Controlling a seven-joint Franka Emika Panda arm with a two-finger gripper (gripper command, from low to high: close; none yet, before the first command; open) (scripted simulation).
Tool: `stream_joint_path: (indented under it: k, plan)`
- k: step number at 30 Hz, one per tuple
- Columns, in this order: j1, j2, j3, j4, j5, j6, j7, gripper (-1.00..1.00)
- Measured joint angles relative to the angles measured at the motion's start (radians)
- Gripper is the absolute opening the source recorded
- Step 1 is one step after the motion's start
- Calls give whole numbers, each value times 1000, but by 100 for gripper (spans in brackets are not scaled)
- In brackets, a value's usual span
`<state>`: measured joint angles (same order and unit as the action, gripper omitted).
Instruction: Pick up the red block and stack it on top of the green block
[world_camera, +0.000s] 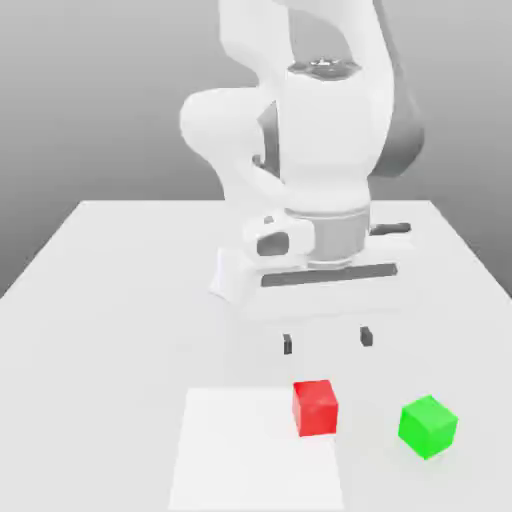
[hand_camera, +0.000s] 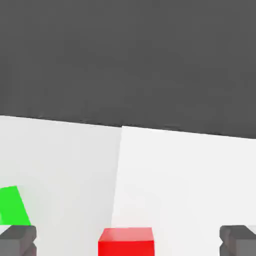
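A white Franka Panda arm (world_camera: 300, 150) is hanging over a pale grey table (world_camera: 100, 300) in the simulated scene, its gripper (world_camera: 327, 340) poised above the surface with the two dark fingertips (world_camera: 288, 344) spread wide and grasping nothing. In the exterior view, the red block (world_camera: 315, 407) is sitting on the table at about six o'clock from the gripper, just in front of it and apart from both fingertips, on the far right corner of a lighter white square patch (world_camera: 250, 450) marked on the tabletop. The green block (world_camera: 428, 426) is resting at roughly four o'clock from the red block, near it but not touching, on the bare grey surface outside the patch and turned slightly so that one corner is facing the camera.

The hand view is looking down between the fingers (hand_camera: 18, 240), which are standing well apart at either side. The red block (hand_camera: 126, 242) is lying midway between them, not in contact with either one. The green block (hand_camera: 12, 206) is lying off to one side, just beside one finger, beyond the edge of the lighter patch (hand_camera: 185, 180).
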<state>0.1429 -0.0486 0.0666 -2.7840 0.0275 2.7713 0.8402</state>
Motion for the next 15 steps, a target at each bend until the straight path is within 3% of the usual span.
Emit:
stream_joint_path:
  k: [7, 8, 15]
  plan:
    - [23, 250, -33, 8, -73, 207, 55, 0]
    - [26, 276, -37, 11, -77, 228, 58, -100]
    - [25, 277, -37, 12, -80, 230, 61, -100]
